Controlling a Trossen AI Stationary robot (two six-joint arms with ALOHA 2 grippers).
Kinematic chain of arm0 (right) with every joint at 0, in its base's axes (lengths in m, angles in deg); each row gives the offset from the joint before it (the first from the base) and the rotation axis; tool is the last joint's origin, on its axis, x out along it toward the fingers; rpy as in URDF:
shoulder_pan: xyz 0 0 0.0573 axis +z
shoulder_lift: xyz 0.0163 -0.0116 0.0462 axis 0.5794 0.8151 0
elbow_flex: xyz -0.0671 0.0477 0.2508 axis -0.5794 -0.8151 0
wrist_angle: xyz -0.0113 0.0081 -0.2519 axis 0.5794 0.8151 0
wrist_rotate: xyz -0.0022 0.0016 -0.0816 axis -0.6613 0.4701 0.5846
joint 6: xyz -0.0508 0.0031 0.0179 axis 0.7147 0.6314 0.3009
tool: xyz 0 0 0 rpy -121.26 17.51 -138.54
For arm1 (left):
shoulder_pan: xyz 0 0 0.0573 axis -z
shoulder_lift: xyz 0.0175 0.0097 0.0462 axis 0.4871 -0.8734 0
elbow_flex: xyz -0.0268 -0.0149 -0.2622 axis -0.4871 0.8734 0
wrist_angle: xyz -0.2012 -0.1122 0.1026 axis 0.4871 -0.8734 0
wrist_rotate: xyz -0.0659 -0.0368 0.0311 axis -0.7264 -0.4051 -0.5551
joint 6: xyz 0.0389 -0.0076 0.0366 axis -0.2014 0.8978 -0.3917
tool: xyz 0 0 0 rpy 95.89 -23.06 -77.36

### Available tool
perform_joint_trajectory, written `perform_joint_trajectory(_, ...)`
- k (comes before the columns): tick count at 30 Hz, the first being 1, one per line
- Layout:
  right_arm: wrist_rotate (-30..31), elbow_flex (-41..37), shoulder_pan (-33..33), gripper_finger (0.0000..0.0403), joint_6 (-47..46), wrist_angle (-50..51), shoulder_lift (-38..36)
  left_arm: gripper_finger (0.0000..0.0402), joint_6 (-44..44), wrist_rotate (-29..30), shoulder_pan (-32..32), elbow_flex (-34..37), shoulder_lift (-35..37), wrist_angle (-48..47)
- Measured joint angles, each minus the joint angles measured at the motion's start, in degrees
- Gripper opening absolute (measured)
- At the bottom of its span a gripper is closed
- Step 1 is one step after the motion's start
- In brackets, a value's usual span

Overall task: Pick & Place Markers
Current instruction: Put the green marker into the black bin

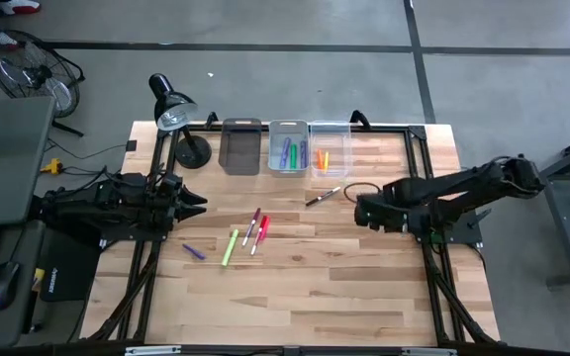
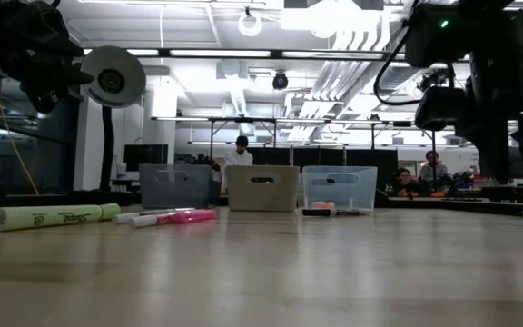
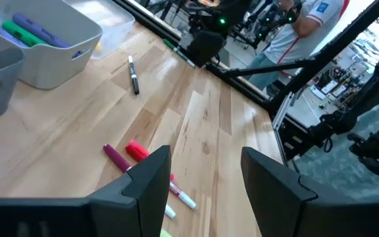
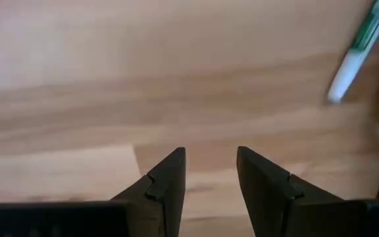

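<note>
Markers (image 1: 250, 232) lie loose; both grippers open, empty.

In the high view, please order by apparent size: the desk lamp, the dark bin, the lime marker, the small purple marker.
1. Desk lamp
2. Dark bin, slightly smaller in outline than the lamp
3. Lime marker
4. Small purple marker

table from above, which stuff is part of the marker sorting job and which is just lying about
Part of the job:
- loose markers mid-table
- black-and-white marker near the bins
- three bins, two already holding markers
- left gripper and right gripper, both open and empty

Just lying about:
- desk lamp
- floor fan
- keyboard and mouse
</note>
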Motion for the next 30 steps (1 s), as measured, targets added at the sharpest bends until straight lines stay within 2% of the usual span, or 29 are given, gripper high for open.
perform_joint_trajectory(7,1.14,0.00,11.20,0.0126,-14.22,-0.47,2.24,0.0183,-0.66,-0.11,-0.02,0.00,0.00,0.00)
perform_joint_trajectory(14,0.97,0.00,17.30,0.0126,-20.91,-1.25,8.89,0.0183,-0.79,-1.68,-0.02,0.00,0.00,0.00)
perform_joint_trajectory(24,0.93,0.11,18.32,0.0126,-22.99,1.91,13.69,0.0183,-0.17,-2.80,-0.02,0.00,0.02,0.00)
perform_joint_trajectory(30,2.76,3.65,15.81,0.0126,-21.86,15.41,13.16,0.0183,-0.15,-3.37,-0.01,-0.02,0.01,0.00)
